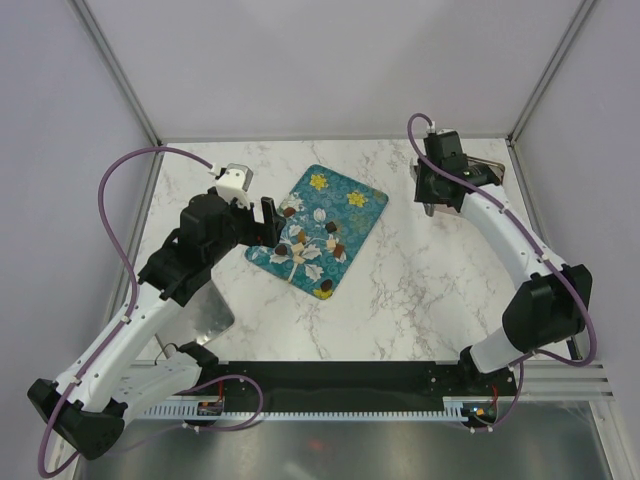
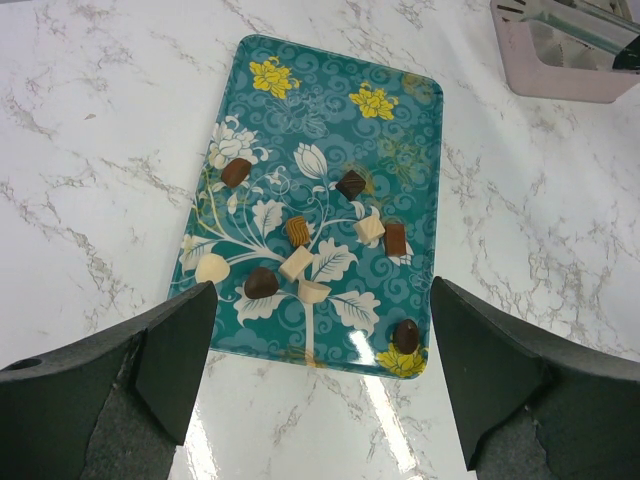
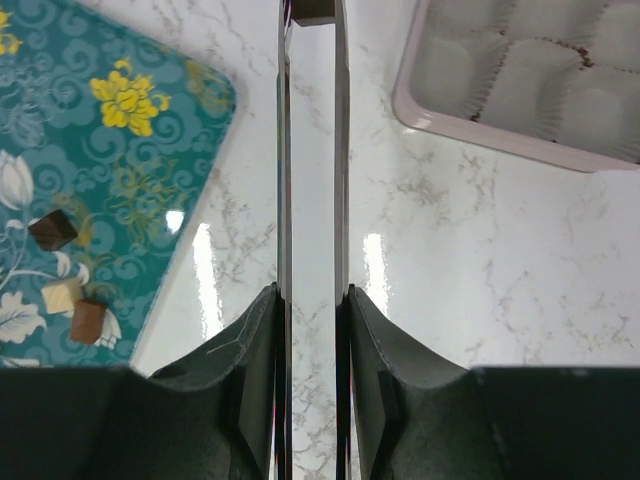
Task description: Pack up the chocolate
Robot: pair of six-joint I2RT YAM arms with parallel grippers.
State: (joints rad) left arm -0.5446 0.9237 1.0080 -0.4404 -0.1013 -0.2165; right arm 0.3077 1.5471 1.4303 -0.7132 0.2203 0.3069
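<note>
Chocolates (image 2: 261, 283): several loose on the teal tray (image 2: 400, 110). One brown piece (image 3: 312, 8) seemingly pinched at the right gripper (image 3: 311, 22)'s narrow blade tips, near the pink box (image 3: 480, 135).
Left gripper (image 2: 322, 290): wide, empty, over the tray's near edge.
Handling: centre the piece over an empty paper cup (image 3: 520, 80), lower, release gently.

Glossy marbled table (image 1: 400, 290), glossy tray (image 2: 320, 90)
</note>
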